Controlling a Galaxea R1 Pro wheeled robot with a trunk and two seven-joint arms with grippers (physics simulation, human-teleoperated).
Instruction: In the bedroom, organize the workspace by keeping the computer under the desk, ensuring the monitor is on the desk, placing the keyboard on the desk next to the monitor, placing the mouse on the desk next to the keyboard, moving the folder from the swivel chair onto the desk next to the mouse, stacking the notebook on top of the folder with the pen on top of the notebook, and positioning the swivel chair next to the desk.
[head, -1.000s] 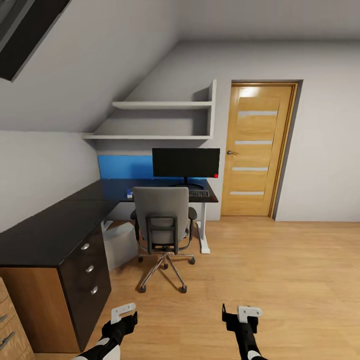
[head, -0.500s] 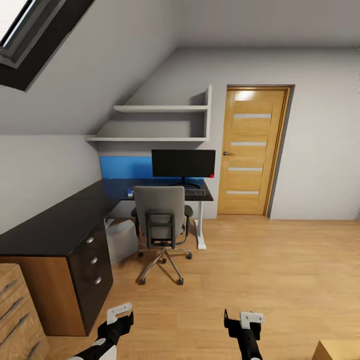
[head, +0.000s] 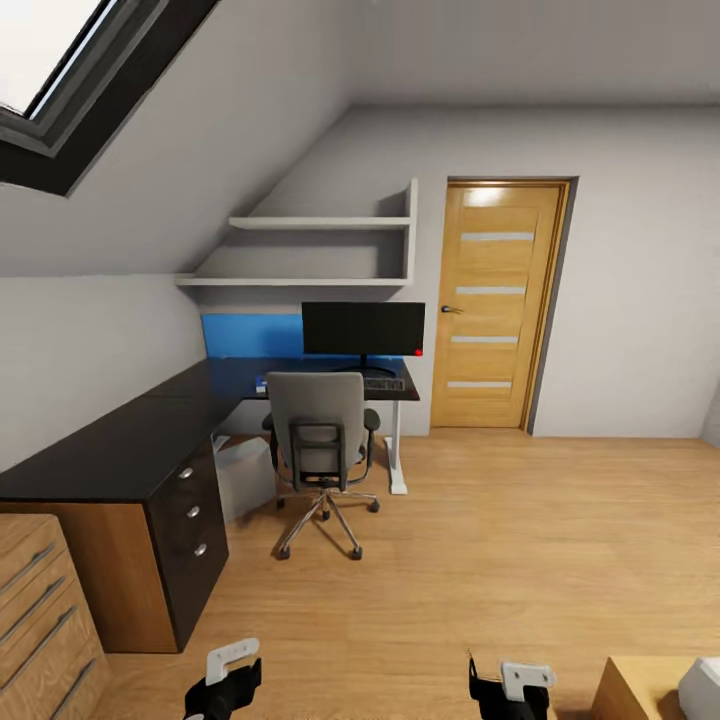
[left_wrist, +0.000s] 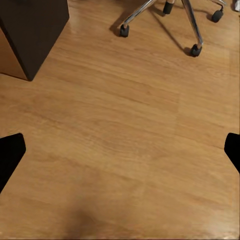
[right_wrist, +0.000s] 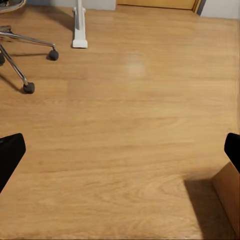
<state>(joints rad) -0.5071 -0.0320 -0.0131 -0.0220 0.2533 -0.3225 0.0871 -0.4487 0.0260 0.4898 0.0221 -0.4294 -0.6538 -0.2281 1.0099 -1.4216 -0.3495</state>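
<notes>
A glossy black L-shaped bench (head: 120, 450) carries the flat monitor (head: 363, 329); the grey padded swivel chair (head: 320, 420) sits before it on wood-grain floor (head: 500, 540). Both the left claw (left_wrist: 120, 150) and right claw (right_wrist: 120, 150) hang released, empty.

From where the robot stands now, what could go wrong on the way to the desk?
1. The grey swivel chair sits squarely in front of the black-topped desk; its chrome star base could catch the robot's base.
2. The light-wood dresser sits close beside the left gripper, so a turn may clip it.
3. A wooden furniture corner lies near the right gripper.
</notes>
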